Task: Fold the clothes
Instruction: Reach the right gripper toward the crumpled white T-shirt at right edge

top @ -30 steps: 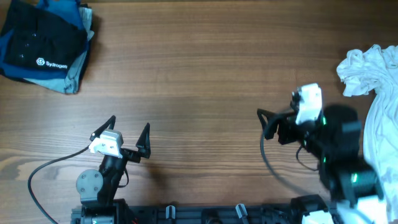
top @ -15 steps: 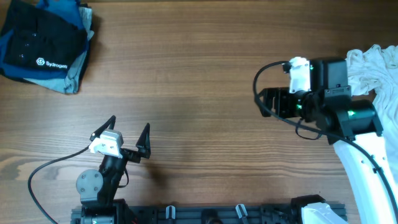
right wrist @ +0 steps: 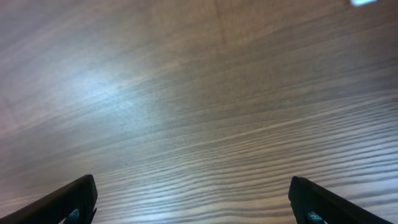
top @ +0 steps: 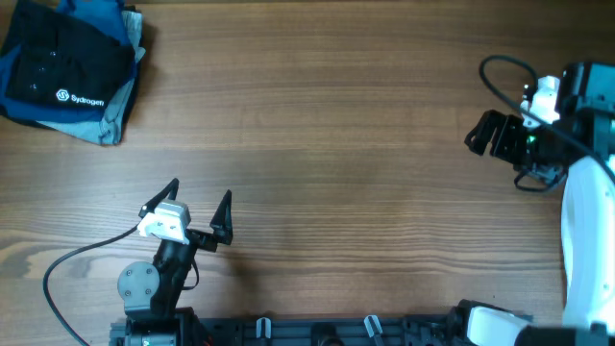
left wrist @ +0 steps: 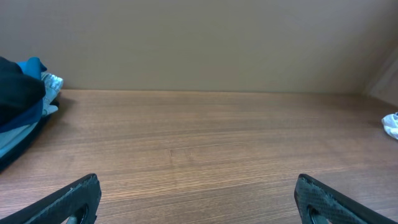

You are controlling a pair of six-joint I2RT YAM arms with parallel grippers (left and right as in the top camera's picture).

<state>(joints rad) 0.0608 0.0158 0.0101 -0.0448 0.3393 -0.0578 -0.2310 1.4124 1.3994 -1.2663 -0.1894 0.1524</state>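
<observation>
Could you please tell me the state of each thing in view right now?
Left pincer: open, holding nothing.
Right pincer: open, holding nothing.
Dark clothes stack: folded, lying on the table.
White garment: only a small bit shows; fold state hidden.

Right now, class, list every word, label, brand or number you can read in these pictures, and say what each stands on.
"Sydrogen", in white beside a small round logo, on the dark folded stack at the far left of the overhead view.
No other text can be read in any view.
</observation>
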